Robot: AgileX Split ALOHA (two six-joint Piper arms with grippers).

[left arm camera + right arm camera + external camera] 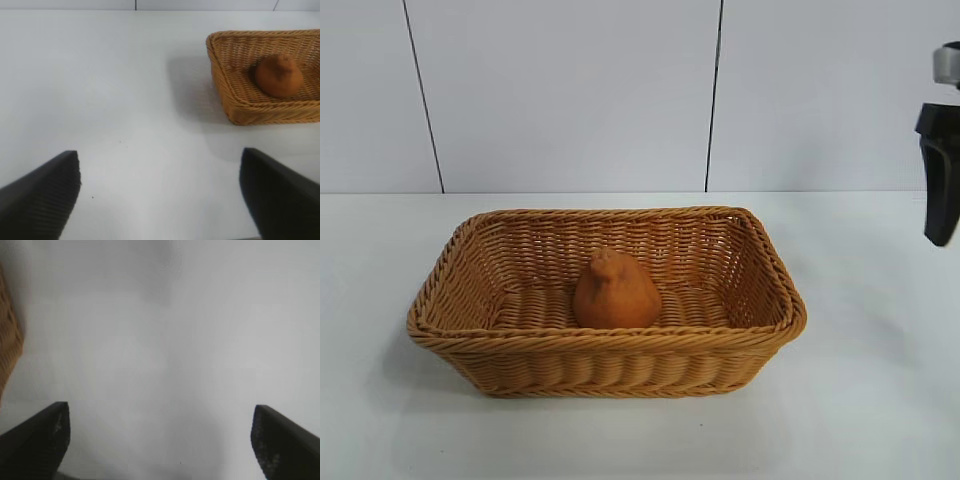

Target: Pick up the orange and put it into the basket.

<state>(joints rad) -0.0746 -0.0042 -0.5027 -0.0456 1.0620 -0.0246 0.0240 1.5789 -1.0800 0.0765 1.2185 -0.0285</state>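
Inside the large tan woven wicker basket (760, 330) the dull-orange, knobby-necked orange (616, 292) sits upright, off toward the middle of the table from my wide-open, empty right gripper (160, 440), which hangs nearer than my parked, open left gripper (160, 195).

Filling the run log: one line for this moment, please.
orange: inside basket | right end effector: open, empty | left end effector: open, parked
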